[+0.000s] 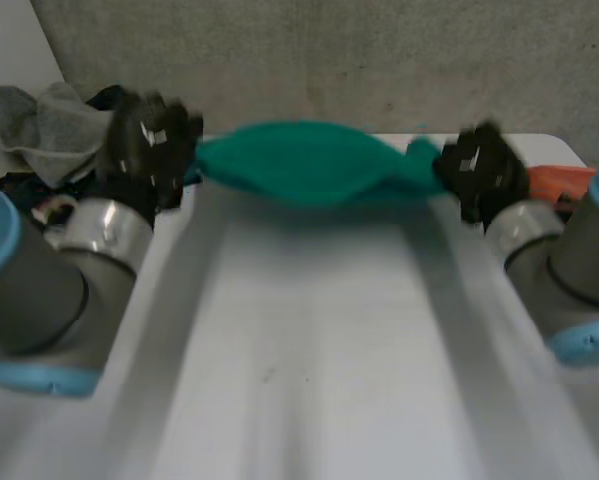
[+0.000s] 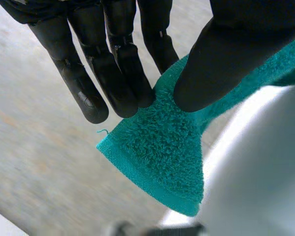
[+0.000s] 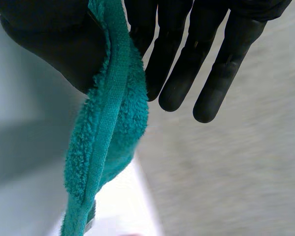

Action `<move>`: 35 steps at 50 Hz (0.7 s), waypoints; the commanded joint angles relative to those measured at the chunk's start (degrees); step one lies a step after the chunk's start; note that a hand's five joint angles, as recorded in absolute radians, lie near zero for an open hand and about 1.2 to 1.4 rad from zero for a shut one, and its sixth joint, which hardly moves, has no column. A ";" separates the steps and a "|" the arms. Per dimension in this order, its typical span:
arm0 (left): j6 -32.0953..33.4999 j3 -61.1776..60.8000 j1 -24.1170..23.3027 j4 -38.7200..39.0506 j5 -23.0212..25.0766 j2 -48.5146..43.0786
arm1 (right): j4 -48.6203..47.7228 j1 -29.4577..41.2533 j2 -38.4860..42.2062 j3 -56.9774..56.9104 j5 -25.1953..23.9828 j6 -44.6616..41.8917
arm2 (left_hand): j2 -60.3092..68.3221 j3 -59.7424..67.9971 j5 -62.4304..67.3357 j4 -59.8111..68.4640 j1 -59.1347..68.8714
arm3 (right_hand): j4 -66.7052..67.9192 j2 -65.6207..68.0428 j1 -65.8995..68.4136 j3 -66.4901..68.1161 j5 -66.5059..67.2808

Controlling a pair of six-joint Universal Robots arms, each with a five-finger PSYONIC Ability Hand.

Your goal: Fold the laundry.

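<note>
White table (image 1: 309, 380) runs out ahead of me to a grey wall (image 1: 379, 60), w/ a heap of laundry (image 1: 44, 125), grey and dark bits, at approx 10 o'clock and an orange item (image 1: 559, 180) at 2 o'clock that I can't ID. At 12 o'clock the teal towel (image 1: 309, 165) hangs stretched btwn both hands over the table's far end; can't tell if its belly touches the top. Left hand (image 1: 154, 145) pinches one end, thumb (image 2: 221, 64) pressing the terry onto the fingers (image 2: 122, 83), w/ a hemmed corner poking out past the fingertips. Right hand (image 1: 484, 175) has the other end clamped under its thumb, hem running along the palm side, other fingers fairly straight beside it. My read: this is the spread-out step before the 1st fold. To do it well I'd hold both wrists level, tension even, then bring the towel toward 6 o'clock and let the low edge land first so it lies flat w/o creases. No hard pull, since the left pinch looks shallow and near the corner and could slip. Towel itself: thick looped terry, flat woven hem band, a stray thread at the left corner. It sags fat in the middle and tapers at both ends, so prob bunched or doubled, not fully open.
</note>
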 commanded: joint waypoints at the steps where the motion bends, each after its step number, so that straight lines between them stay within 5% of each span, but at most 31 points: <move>1: 0.28 -7.14 1.33 3.15 1.96 -1.01 | 4.35 0.79 6.84 1.52 0.20 3.99 | 11.32 11.57 12.57 11.14 14.47 | -3.38 -1.82 1.44 -2.85 -2.71; 3: 0.28 -7.32 1.51 3.07 1.96 -1.10 | 4.96 0.10 7.02 1.17 0.11 6.79 | 11.32 11.57 12.57 11.14 14.47 | -32.56 -31.00 -27.73 -32.03 -31.89; 6: 0.02 -7.50 1.51 2.98 1.96 -1.01 | 5.75 0.00 6.67 0.65 0.20 10.23 | 11.32 11.57 12.57 11.14 14.47 | -47.69 -46.13 -42.87 -47.16 -47.02; 15: -0.16 -8.38 1.77 2.01 1.87 3.64 | 20.92 -9.82 -2.02 -2.77 -4.00 26.30 | 11.32 11.57 12.57 11.14 14.47 | -51.42 -49.86 -46.60 -50.89 -50.75; 22: -0.25 -7.67 1.16 0.96 1.87 5.75 | 36.86 -15.20 -0.46 -7.18 -8.59 28.08 | 11.32 11.57 12.57 11.14 14.47 | -48.73 -47.17 -43.90 -48.20 -48.06; 30: -0.16 -3.02 -0.25 -0.62 1.60 6.20 | 34.68 -16.08 2.01 -2.18 -9.12 39.40 | 11.32 11.57 12.57 11.14 14.47 | -48.90 -47.34 -44.07 -48.37 -48.23; 35: -0.25 4.00 -2.62 -5.79 1.25 6.90 | 24.93 -15.12 0.43 6.08 -8.24 49.42 | 11.32 11.57 12.57 11.14 14.47 | -51.08 -49.52 -46.25 -50.55 -50.41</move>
